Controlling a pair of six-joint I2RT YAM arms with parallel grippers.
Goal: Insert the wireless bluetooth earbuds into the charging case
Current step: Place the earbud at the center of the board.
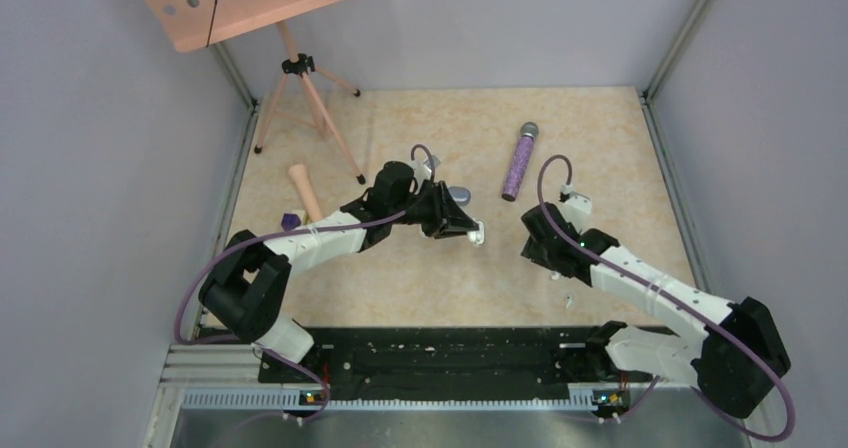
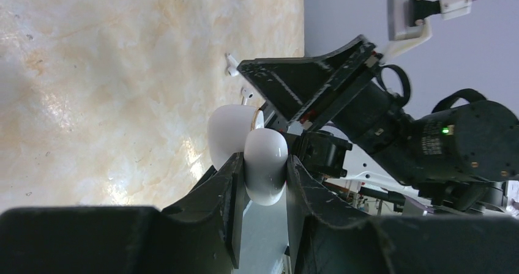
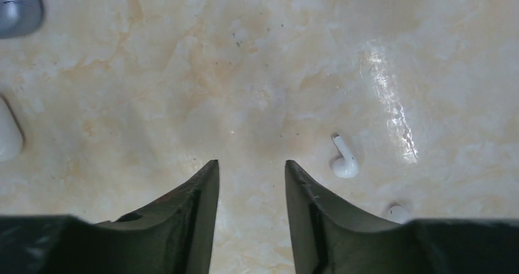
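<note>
Clamping the glossy white plastic charging case (image 2: 231, 132) in my left end effector (image 2: 264, 161), I hang my right end effector (image 3: 251, 164) parted and empty, with the small white stemmed earbud (image 3: 344, 161) on the surface (image 3: 183, 72) just right of its tips.

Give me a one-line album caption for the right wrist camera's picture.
The right gripper, open and empty, hangs over the table beside a loose white earbud.

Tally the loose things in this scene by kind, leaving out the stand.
White earbuds: 2
Charging cases: 2 (white case in the left gripper, grey case lying loose)
Purple microphone: 1
Pink cylinder: 1
Small purple item, too small to identify: 1
Total: 7
</note>
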